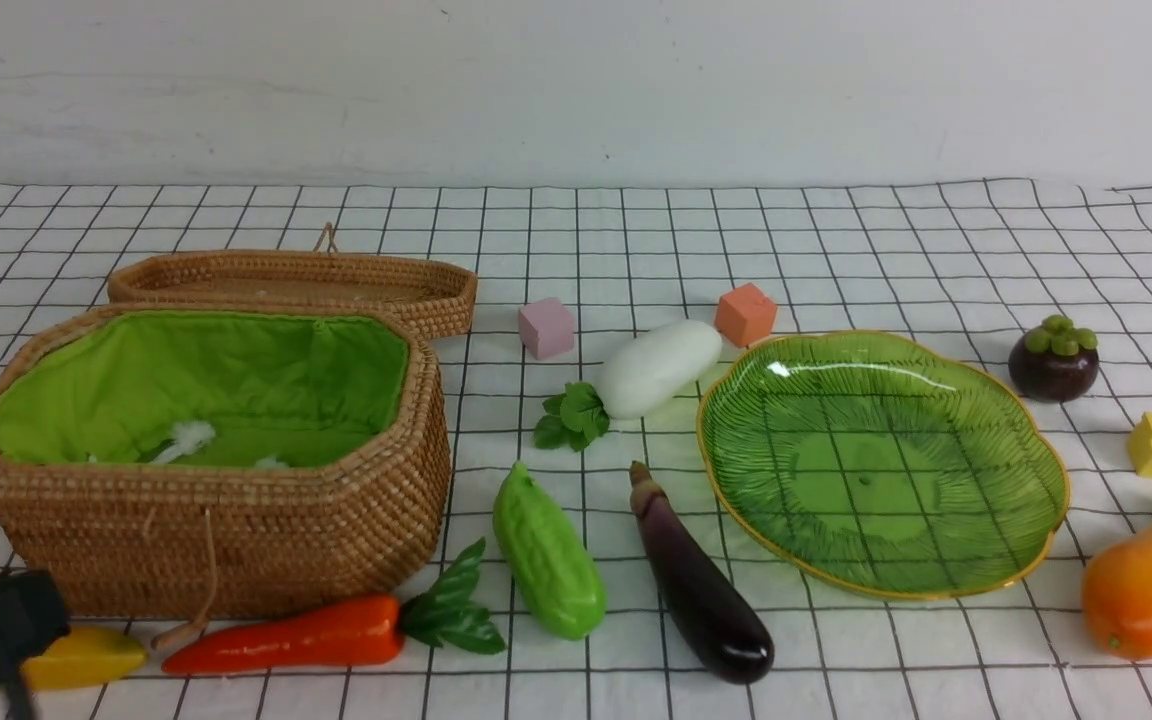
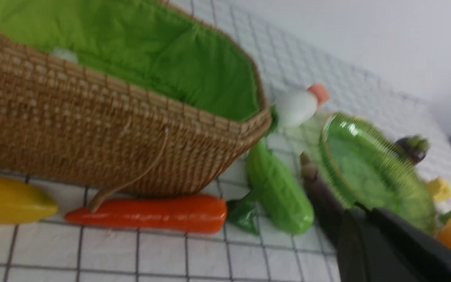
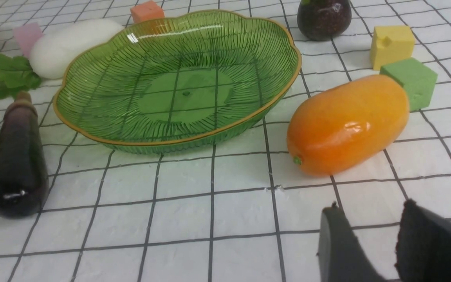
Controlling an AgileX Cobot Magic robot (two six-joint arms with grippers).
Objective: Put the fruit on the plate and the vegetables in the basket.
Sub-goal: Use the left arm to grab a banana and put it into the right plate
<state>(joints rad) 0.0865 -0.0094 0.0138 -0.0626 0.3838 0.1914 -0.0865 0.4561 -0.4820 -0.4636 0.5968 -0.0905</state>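
the left gripper (image 2: 362, 211) is closed with nothing in its fingers, and the right one (image 3: 366, 209) stands a little open, also holding nothing, just off the mango (image 3: 347, 125).

what worries me most is the banana (image 1: 84, 658): it lies partly behind the left gripper in the front view, close against the basket (image 1: 236, 540), so fingers going down there could knock the wicker. the carrot (image 1: 296, 635) is tight along the basket's near side with the loose cord (image 1: 208, 570) by its tip, and a grab could catch that cord too. the mango is fat, smooth and shiny; jaws opened too little would probably push it into the green cube (image 3: 411, 82). the eggplant (image 1: 701, 590) might roll if pinched off-centre, and the radish (image 1: 661, 370) sits close by the plate's rim, so a clumsy reach could nudge the plate (image 1: 866, 590).

as for containers, the plate has no fruit on it; the mangosteen (image 1: 1054, 360) is beyond its far right edge. the basket shows green lining (image 1: 236, 380) and some whitish tufts (image 1: 186, 440), no vegetable that i can see. the gourd (image 1: 548, 560) lies between basket and eggplant. the shallow woven lid (image 1: 296, 275) rests behind the basket.
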